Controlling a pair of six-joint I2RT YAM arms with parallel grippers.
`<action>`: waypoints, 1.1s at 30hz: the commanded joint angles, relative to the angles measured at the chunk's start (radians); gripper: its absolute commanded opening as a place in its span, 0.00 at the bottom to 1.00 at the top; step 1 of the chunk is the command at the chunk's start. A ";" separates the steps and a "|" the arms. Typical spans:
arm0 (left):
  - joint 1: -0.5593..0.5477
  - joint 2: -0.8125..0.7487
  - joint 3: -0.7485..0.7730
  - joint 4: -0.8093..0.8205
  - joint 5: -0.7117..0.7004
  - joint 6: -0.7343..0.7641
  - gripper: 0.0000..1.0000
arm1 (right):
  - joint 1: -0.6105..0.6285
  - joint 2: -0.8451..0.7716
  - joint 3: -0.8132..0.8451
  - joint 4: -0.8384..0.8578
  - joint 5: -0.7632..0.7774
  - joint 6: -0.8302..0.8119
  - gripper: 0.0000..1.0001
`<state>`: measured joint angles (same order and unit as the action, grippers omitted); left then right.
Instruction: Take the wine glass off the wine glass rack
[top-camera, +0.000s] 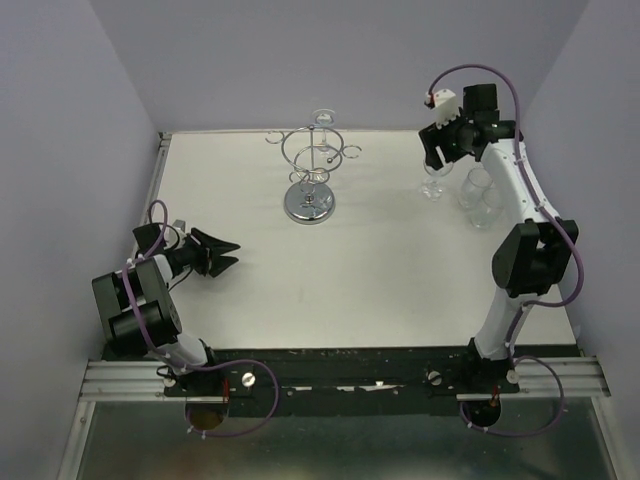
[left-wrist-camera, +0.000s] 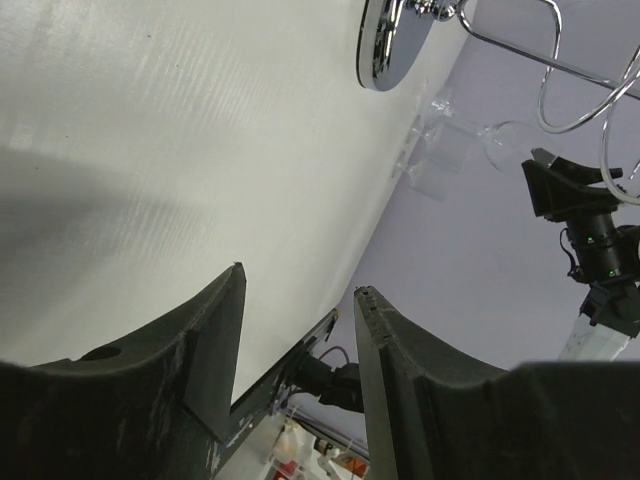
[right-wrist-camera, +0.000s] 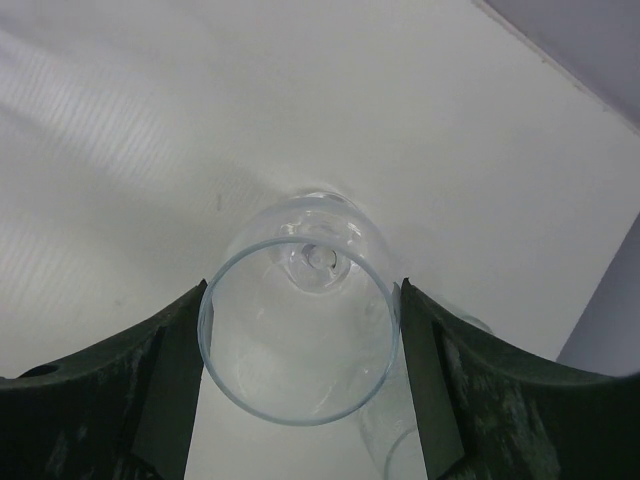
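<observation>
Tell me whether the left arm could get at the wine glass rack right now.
Probably yes: only bare table lies between the open left gripper and the wine glass rack; the right gripper is off at the wine glass.

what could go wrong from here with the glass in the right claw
1. The right claw pinches the wine glass across its thin bowl, so a harder squeeze might crack it, and smooth glass may slip.
2. Another clear glass stands close beside it, so opening wide or pulling back carelessly could knock that one over.
</observation>
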<state>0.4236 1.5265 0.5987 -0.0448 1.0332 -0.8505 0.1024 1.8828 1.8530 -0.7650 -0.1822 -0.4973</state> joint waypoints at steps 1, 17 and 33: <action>0.012 -0.020 -0.008 -0.026 -0.044 0.056 0.55 | -0.073 0.058 0.124 0.000 -0.036 0.055 0.58; 0.020 0.023 0.029 -0.115 -0.067 0.156 0.55 | -0.193 0.200 0.241 0.003 -0.059 0.128 0.59; 0.020 -0.011 0.013 -0.118 -0.074 0.165 0.55 | -0.208 0.286 0.334 0.000 -0.014 0.200 0.69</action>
<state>0.4347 1.5387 0.6247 -0.1581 0.9779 -0.7017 -0.0937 2.1509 2.1574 -0.7715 -0.2169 -0.3275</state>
